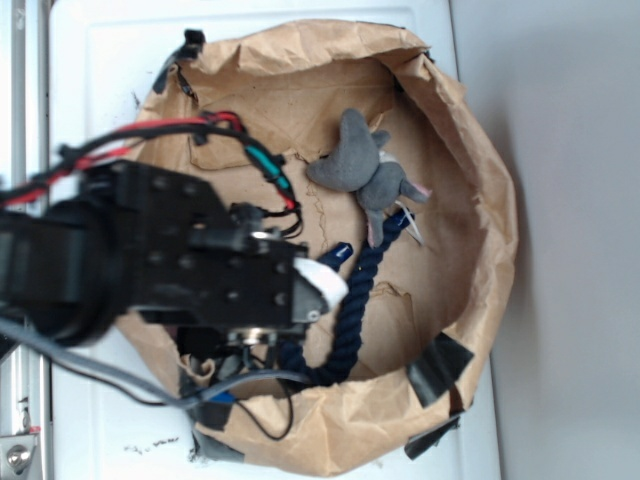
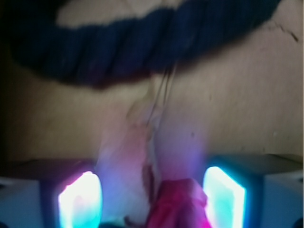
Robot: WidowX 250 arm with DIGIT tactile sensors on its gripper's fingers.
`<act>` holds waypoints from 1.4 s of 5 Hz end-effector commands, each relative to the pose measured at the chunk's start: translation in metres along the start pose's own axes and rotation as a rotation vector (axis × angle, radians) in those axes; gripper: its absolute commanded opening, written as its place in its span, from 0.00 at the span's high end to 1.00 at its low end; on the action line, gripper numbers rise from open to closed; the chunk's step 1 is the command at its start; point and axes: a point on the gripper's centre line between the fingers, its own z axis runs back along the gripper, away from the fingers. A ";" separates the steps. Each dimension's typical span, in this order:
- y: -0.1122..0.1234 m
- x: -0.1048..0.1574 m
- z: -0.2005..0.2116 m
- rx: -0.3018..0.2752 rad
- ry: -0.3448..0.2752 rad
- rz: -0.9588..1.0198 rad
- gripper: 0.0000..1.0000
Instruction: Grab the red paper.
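Two views show this moment. Seen from the exterior camera, a wide brown paper bag with its rim rolled down and patched with black tape sits on a white surface. Inside it, toward the far side, lies a grey plush toy. A dark blue rope runs from just beside the toy down in a curve toward the bag's near rim. The black robot arm, with red and black cables over its top, reaches in from the left and covers the bag's left part. The gripper and the red paper are hidden beneath the arm in this view.

From the wrist camera, the picture is blurred. The gripper points down at the brown floor of the bag, its two glowing pads standing apart at the bottom corners. The red paper shows as a crumpled magenta-red lump at the bottom edge, between the pads and nearer the right one. Whether either pad touches it cannot be told. The blue rope arches across the top of the frame, well apart from the paper.
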 end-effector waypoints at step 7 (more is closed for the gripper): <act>0.017 0.002 0.082 -0.002 -0.425 0.060 1.00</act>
